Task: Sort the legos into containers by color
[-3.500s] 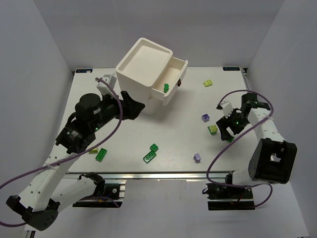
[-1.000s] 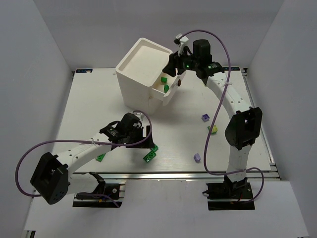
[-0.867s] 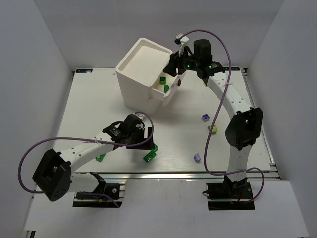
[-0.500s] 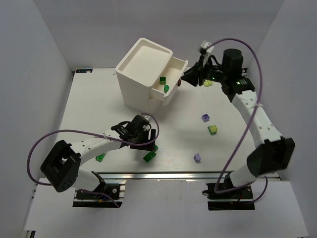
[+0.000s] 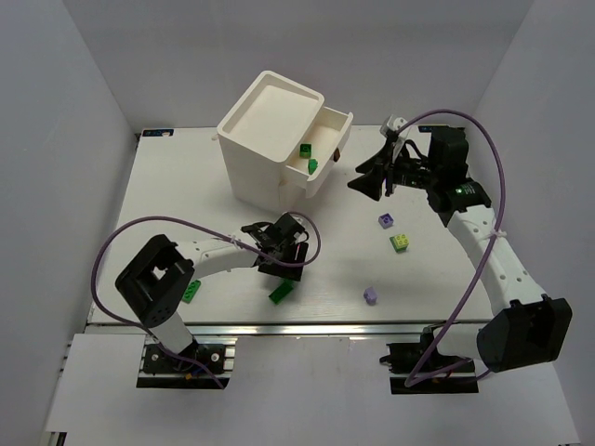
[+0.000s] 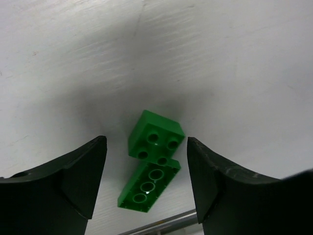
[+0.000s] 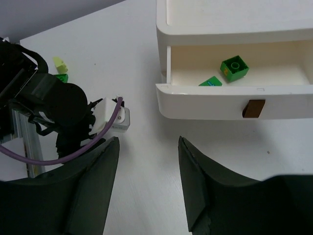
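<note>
Hovering over two touching green legos (image 6: 148, 190) on the tabletop (image 6: 230, 68), the left tool (image 6: 145, 147) sits spread, nothing pinched. They look light, hard and slick, so I'd squeeze the square brick (image 6: 155, 136) by its flat sides. The right tool (image 7: 147, 142) is spread too, empty.

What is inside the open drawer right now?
The open drawer holds a square dark green lego and a smaller tilted green lego. Its rear part, under the cabinet, is hidden.
</note>
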